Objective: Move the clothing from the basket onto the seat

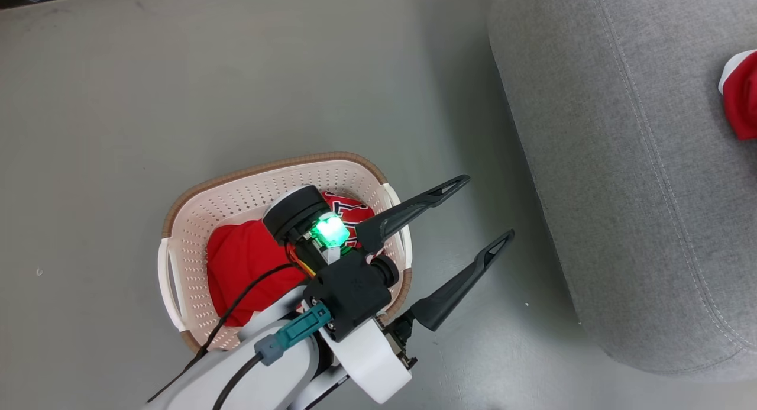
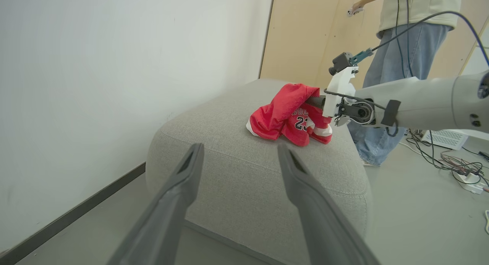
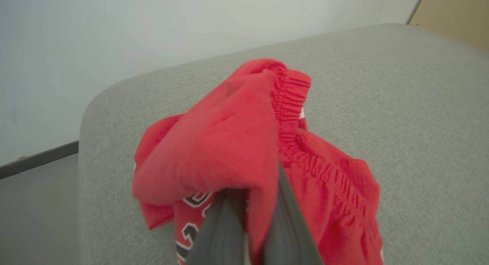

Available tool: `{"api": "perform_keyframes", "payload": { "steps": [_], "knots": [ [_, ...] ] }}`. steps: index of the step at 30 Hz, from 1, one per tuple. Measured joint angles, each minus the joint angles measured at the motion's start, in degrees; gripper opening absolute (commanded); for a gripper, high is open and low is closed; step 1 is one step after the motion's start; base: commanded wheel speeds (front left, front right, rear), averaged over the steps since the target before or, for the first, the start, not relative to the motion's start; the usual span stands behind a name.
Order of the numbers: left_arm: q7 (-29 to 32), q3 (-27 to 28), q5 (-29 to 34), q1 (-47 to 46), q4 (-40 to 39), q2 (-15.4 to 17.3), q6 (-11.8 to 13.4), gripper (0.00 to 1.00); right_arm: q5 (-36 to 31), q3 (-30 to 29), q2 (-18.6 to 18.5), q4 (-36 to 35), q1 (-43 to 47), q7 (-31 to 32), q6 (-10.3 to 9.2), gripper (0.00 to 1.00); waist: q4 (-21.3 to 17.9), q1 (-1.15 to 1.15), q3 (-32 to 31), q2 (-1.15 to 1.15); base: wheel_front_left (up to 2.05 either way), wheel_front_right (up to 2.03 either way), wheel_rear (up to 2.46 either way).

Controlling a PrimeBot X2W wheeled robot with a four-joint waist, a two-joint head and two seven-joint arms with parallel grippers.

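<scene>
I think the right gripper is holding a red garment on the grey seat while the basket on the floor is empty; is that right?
Not quite: the basket is not empty. The head view shows a second garment, also red, lying inside it. The rest holds: the right gripper is shut on the red garment on the grey seat.

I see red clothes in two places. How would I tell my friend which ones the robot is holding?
Find the big grey seat beside the white wall. On its top sits a crumpled red garment with a stretchy waistband and the number 23, pinched by the right end effector. The other red clothing lies in the basket on the floor, with nothing gripping it.
</scene>
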Motion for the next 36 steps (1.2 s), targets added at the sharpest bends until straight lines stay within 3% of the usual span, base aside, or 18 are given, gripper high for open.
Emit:
{"api": "perform_keyframes", "payload": {
  "steps": [3,6,7,8,27,36],
  "knots": [
    [-0.14,-0.18,-0.01,0.00,0.54,0.27,-0.01,1.00,-0.07,0.08,0.43,0.70,-0.01,-0.18,0.00,0.00,-0.27,0.00,0.05,0.00,0.00,0.00,0.00],
    [-0.32,-0.32,-0.01,0.00,0.77,0.35,-0.14,1.00,-0.12,0.07,0.15,1.10,-0.01,-0.23,0.00,0.43,-0.47,0.00,0.04,0.00,0.00,0.00,0.00],
    [-0.54,-0.40,-0.01,0.00,0.93,0.42,-0.14,1.00,-0.12,0.05,0.03,1.19,-0.01,-0.24,0.00,0.66,-0.58,0.00,0.02,0.00,0.00,0.00,0.00],
    [-0.65,-0.43,-0.01,0.00,1.15,0.49,-0.14,1.00,-0.12,0.00,-0.05,1.32,-0.01,-0.25,0.00,0.99,-0.70,0.00,0.00,0.00,0.00,0.00,0.00],
    [-2.60,-0.65,-1.51,0.02,5.60,1.45,-0.14,1.00,-0.80,2.45,-0.15,0.68,3.03,-1.20,0.00,1.00,-4.01,0.00,-2.25,0.00,0.00,0.00,0.00],
    [-3.59,1.51,-2.47,0.21,7.91,2.87,-0.14,1.00,-2.25,4.68,0.25,-4.88,5.49,-1.34,0.00,1.00,-5.86,0.00,-4.49,0.00,0.00,0.00,0.00]
  ]
}}
